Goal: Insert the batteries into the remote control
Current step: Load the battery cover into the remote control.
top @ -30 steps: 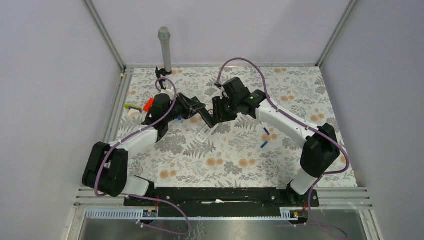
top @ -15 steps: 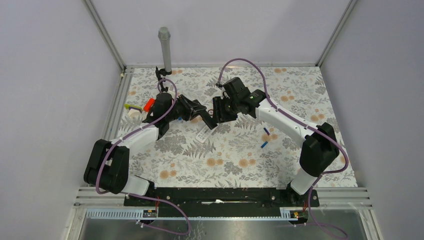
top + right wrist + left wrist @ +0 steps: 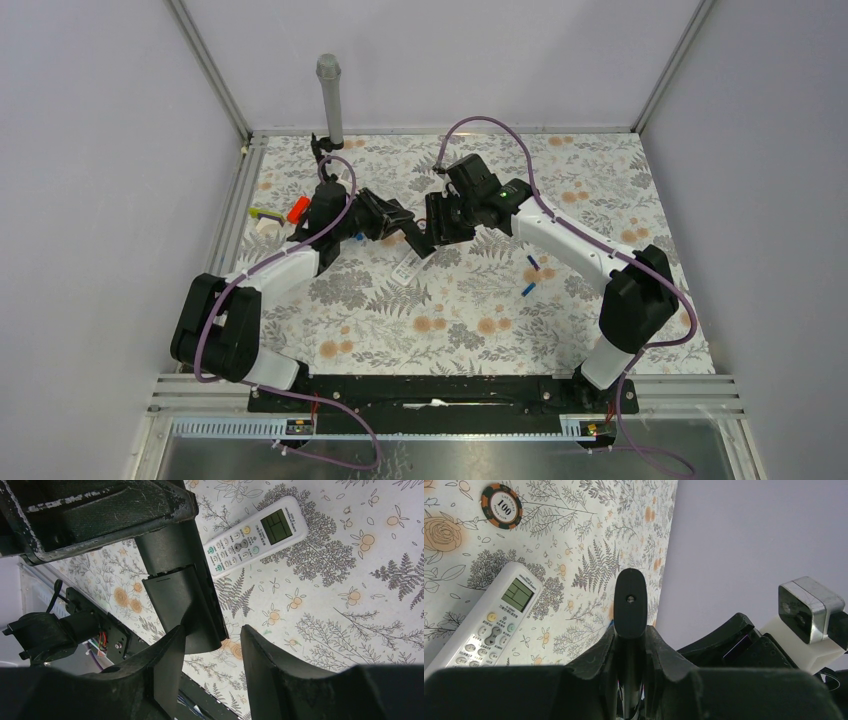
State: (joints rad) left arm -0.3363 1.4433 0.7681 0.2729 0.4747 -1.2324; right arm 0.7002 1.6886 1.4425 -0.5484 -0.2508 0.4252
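My left gripper point(image 3: 400, 232) is shut on a slim black remote control point(image 3: 418, 243), holding it above the mat at centre. In the left wrist view the remote point(image 3: 630, 605) sticks straight out from between the left gripper's point(image 3: 630, 630) closed jaws. My right gripper point(image 3: 434, 228) faces it, open. In the right wrist view the remote's free end point(image 3: 177, 595) lies between the right gripper's point(image 3: 212, 635) jaws, close to the left finger point(image 3: 165, 665), with a gap to the other. Two blue batteries point(image 3: 533, 263) point(image 3: 527, 289) lie on the mat to the right, away from both grippers.
A white remote point(image 3: 405, 270) point(image 3: 255, 535) point(image 3: 489, 620) lies face up on the mat just below the grippers. A poker chip point(image 3: 500, 505) lies beyond it. An orange-red piece point(image 3: 297, 209) with a yellow-green bit sits at the left edge. A grey post point(image 3: 329, 100) stands at the back.
The right gripper's jaws have spread wider around the black remote's end. The left arm has shifted slightly, still gripping the remote.
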